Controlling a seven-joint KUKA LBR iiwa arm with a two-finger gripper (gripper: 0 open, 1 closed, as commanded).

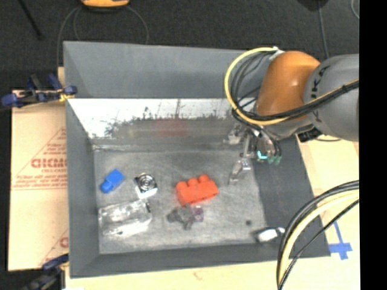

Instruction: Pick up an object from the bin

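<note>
The orange toy brick (196, 190) lay in the middle of the grey bin (151, 71), nearest to the gripper (242, 164). The gripper hung to the brick's upper right, by the bin's right wall. I could not tell if it was open or closed. Just under the brick lay a small dark thing (185, 216). To the left were a shiny metal piece (145, 185), a blue block (111, 181) and a clear bag (124, 217).

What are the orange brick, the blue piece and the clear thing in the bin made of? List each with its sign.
Orange brick: likely plastic, matte, moulded studs on top. Blue piece: probably plastic too, even solid colour. Clear thing: see-through with bright glints; plastic or glass, cannot tell.
</note>
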